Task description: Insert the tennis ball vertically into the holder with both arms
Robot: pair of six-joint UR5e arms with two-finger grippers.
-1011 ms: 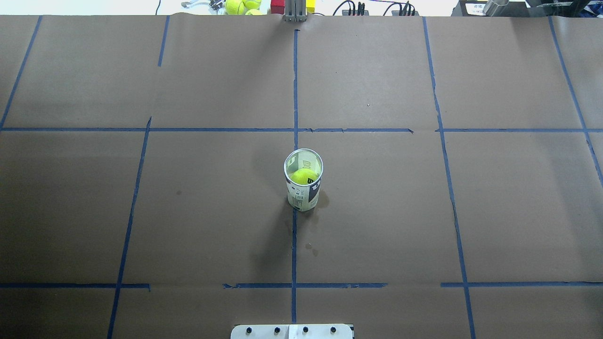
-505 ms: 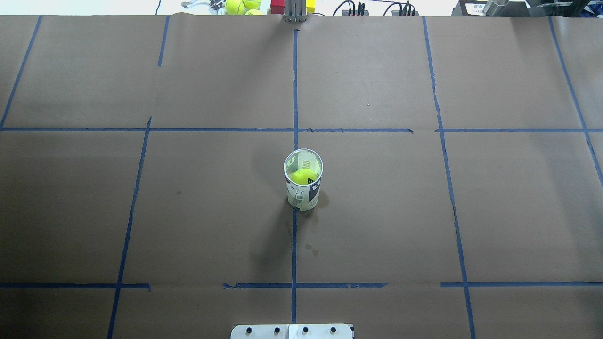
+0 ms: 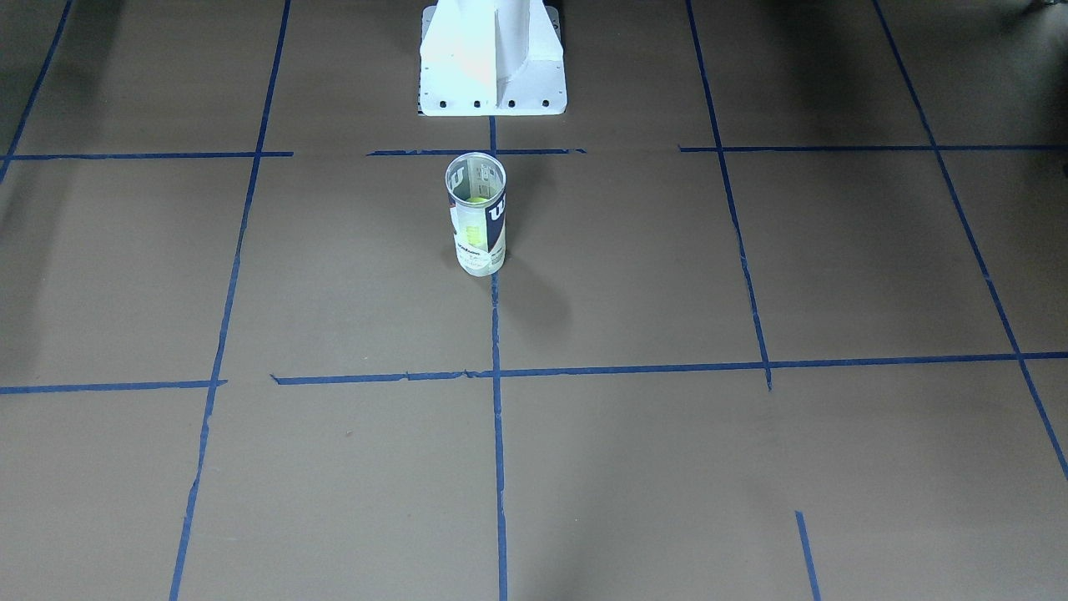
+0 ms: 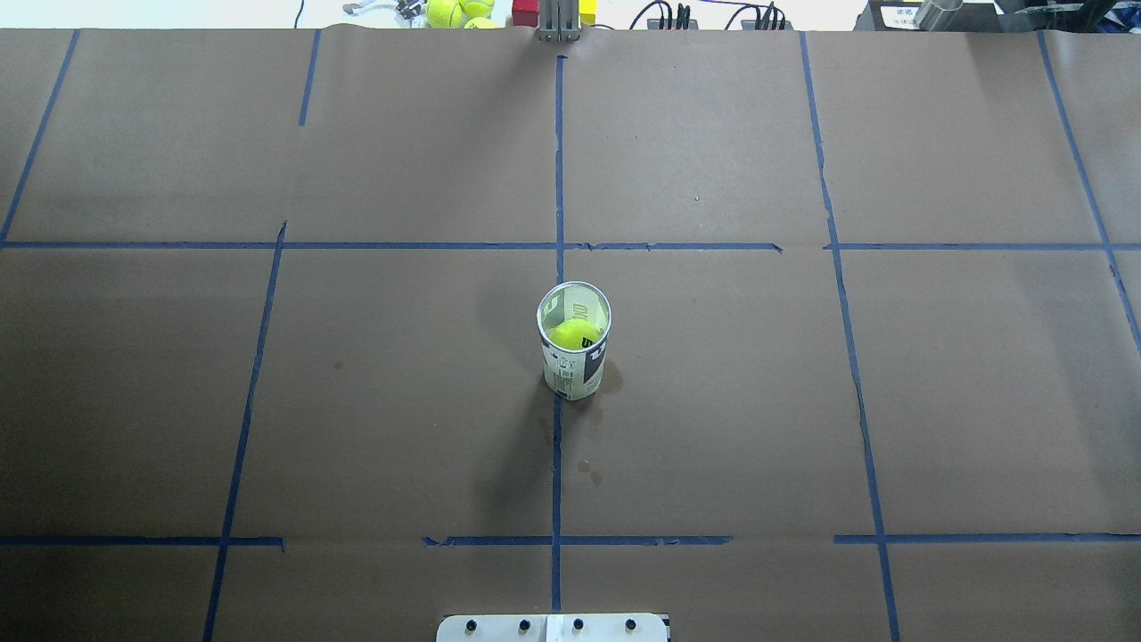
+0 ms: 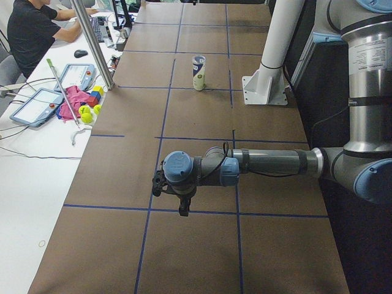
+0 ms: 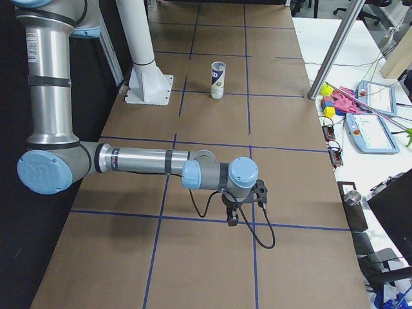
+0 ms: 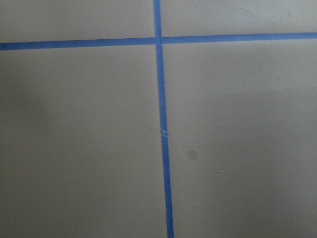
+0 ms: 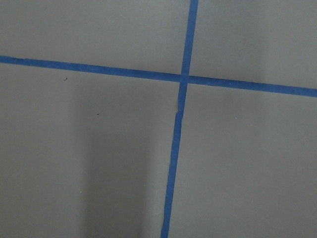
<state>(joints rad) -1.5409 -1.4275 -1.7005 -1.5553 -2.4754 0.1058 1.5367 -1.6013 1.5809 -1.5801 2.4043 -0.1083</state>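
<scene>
Holder: the holder [image 4: 575,357] stands upright on the brown-papered counter [image 4: 963,383], long axis vertical, open silvery mouth pointing straight up.
Holder's place: on the centre line of blue tape [image 4: 557,464], a little in front of the white pedestal base [image 3: 492,75]; navy "W" label faces the front-facing camera.
Tennis ball: the tennis ball [image 4: 576,334] sits inside the holder, below the rim, dark lettering turned upward; seen down through the mouth in the overhead view and as a yellow-green patch through the clear wall from the front.
Left arm: the left arm [image 5: 269,162] reaches out over the counter at the robot's left end, wrist turned down above a tape crossing.
Right arm: the right arm [image 6: 138,161] is stretched the same way at the opposite end.
Left gripper: the left gripper [image 5: 182,207] hangs well above the paper, well apart from the holder; whether its fingers are released or clenched cannot be told.
Right gripper: the right gripper [image 6: 230,217] likewise hangs well apart from the holder; finger state cannot be told.
Wrist views: both show only brown paper and crossing tape.
Ball to fingers: far from both, touched by neither.
</scene>
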